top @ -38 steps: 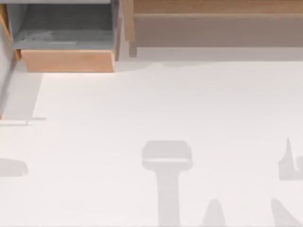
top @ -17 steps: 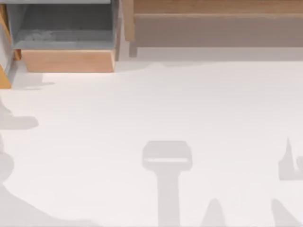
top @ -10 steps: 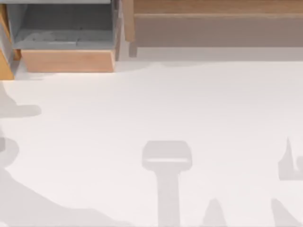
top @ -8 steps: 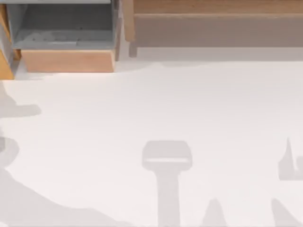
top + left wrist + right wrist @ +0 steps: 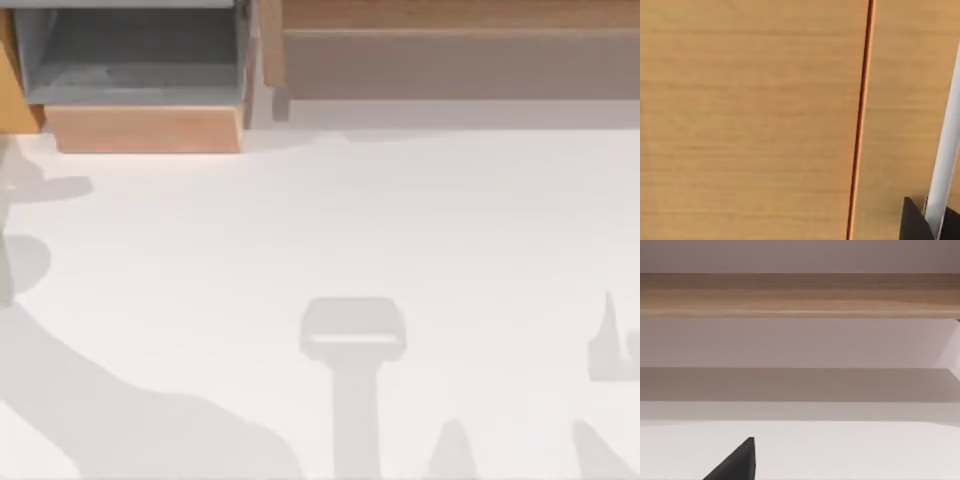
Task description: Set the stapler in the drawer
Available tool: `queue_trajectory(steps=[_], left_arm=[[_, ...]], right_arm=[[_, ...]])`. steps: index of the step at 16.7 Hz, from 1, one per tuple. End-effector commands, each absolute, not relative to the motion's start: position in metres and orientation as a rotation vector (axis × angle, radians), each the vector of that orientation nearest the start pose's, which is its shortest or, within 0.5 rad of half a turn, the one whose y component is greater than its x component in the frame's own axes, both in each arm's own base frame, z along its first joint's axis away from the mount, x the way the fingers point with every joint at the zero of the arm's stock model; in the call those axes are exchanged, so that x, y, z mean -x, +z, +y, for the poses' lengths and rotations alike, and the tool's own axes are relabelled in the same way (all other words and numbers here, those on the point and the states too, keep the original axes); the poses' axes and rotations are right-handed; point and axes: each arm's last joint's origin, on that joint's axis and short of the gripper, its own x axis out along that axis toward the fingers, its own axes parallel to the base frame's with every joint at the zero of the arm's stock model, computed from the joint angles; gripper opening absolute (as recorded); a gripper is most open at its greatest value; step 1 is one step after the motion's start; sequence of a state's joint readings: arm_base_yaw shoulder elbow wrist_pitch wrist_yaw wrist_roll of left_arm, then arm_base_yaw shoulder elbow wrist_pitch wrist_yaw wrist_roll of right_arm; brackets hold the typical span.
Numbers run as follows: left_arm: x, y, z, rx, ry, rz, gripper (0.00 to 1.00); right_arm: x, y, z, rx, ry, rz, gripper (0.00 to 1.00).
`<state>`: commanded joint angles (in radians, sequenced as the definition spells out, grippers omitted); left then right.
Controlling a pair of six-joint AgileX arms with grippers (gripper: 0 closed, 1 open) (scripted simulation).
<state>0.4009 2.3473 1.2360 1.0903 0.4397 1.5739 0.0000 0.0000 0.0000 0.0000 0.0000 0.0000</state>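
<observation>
The drawer (image 5: 140, 90) sits nearly shut at the far left of the worktop (image 5: 400, 230), my left claw's camera faces wood paneling (image 5: 750, 120), and whether either claw is clenched I cannot tell.

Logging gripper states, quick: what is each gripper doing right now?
Left gripper: close against a wooden panel; state cannot be told.
Right gripper: low over the table, facing the shelf; state cannot be told.

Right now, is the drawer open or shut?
Nearly shut. From above, the drawer has its orange front pushed in toward the cabinet, at the left edge.
</observation>
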Motion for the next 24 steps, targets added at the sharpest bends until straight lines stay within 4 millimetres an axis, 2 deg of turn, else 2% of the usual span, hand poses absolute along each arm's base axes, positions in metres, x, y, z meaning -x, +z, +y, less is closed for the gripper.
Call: queue_trajectory(steps=[5,18,24], left_arm=[[-0.4398,0.0895,0.1717,-1.548,-0.032,0.008,0.0],[-0.4398,0.0895,0.1717,-1.548,-0.032,0.008,0.98],[-0.4398,0.0895,0.1717,-1.548,-0.032,0.008,1.0]], right_arm=[[-0.1057,0.16,-0.0012,0.0,0.0,0.0,1.0],[-0.1057,0.16,-0.0012,0.0,0.0,0.0,1.0],[-0.1057,0.16,-0.0012,0.0,0.0,0.0,1.0]])
